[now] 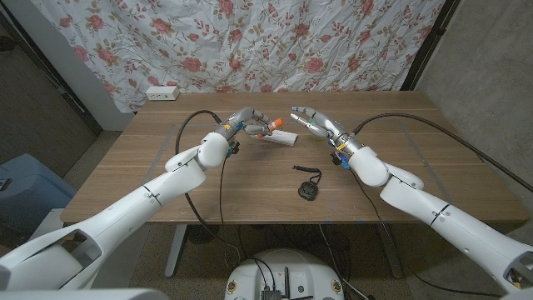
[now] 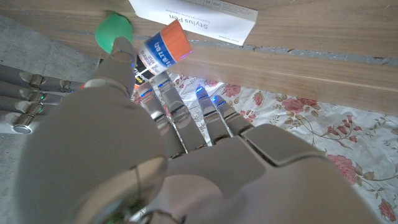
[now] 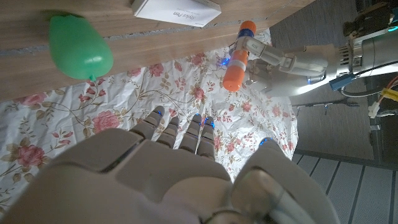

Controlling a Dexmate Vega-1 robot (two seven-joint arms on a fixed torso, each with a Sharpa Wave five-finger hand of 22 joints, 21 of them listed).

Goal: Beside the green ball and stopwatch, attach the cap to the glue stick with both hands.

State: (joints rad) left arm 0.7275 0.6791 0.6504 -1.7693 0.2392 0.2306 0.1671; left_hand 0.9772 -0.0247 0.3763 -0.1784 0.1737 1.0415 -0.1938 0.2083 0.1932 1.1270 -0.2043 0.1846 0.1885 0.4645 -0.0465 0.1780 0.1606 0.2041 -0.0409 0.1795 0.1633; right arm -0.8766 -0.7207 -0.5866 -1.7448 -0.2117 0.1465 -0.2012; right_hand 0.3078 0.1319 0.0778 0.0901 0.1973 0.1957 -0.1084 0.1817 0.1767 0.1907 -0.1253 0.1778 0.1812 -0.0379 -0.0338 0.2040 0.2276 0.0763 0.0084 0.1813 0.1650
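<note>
The glue stick (image 1: 276, 124), orange-capped at one end, is pinched in the fingers of the left hand (image 1: 250, 122), raised over the far middle of the desk (image 1: 166, 167). The right hand (image 1: 315, 121) is raised facing it, just apart, fingers reaching toward the stick; it holds nothing. A white box (image 1: 283, 138) lies just below the stick between the hands. The green ball (image 3: 78, 45) sits near that box. The black stopwatch (image 1: 308, 188) lies nearer the robot, well apart from both hands.
</note>
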